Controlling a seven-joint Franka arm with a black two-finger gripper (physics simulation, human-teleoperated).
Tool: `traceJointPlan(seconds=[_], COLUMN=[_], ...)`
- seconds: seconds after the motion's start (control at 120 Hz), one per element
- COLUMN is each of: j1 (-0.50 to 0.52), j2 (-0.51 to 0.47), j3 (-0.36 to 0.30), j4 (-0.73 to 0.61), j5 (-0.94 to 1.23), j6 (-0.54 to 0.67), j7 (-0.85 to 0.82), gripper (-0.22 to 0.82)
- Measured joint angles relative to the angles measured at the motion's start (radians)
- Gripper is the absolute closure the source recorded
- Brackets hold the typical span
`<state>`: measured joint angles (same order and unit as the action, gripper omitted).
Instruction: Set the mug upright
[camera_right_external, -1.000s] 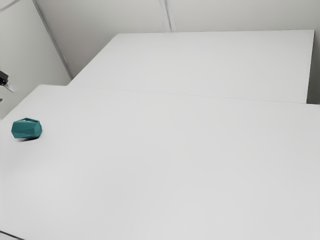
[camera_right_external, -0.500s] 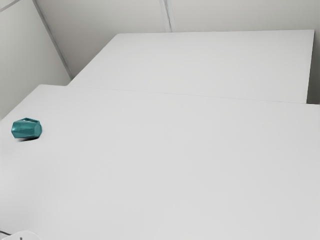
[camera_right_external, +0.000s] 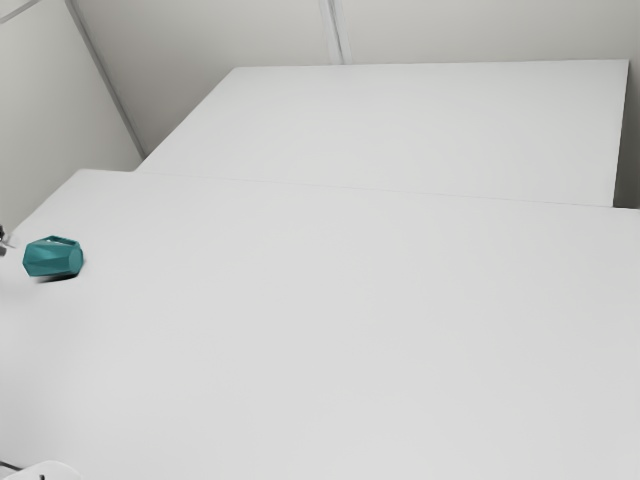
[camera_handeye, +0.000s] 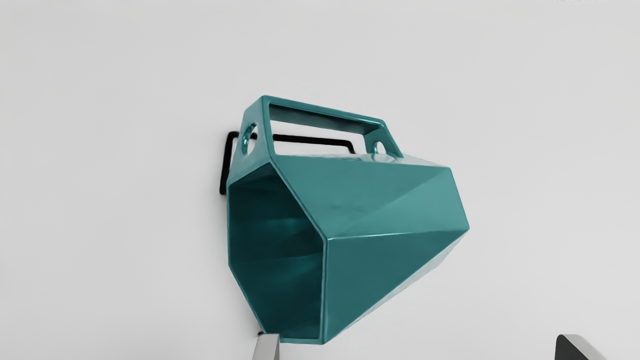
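Our end effector (camera_handeye: 421, 345) is wide open, empty; one finger (camera_handeye: 268, 346) catching the rim (camera_handeye: 325, 290) as we approach could roll the sideways mug (camera_handeye: 380, 205).

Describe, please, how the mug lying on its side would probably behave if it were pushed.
The mug looks stiff: its creased walls would probably hold their shape. Resting on its side, it may slide or rock rather than roll freely, given its flat faces. Its shiny surface could also be a bit slippery.
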<state>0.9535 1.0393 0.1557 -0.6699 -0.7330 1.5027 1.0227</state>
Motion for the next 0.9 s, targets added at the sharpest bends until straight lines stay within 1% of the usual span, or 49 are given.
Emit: traceJointPlan(seconds=[0.125,0.25,0.35,0.533,0.817,0.85,0.9], j1=[-0.008,-0.008,-0.008,-0.007,0.004,0.004,0.004], j2=[0.042,0.066,0.074,0.088,0.095,0.095,0.095], j3=[-0.023,-0.042,-0.055,-0.057,-0.056,-0.056,-0.056], j4=[0.021,0.025,0.025,0.018,0.018,0.017,0.016], j5=[-0.002,-0.003,-0.004,-0.009,-0.135,-0.146,-0.159], j6=[0.061,0.088,0.070,0.031,-0.016,-0.020,-0.026], j7=[0.027,0.053,0.071,0.097,0.124,0.126,0.130], gripper=[0.00,0.00,0.00,0.00,0.00,0.03,0.13])
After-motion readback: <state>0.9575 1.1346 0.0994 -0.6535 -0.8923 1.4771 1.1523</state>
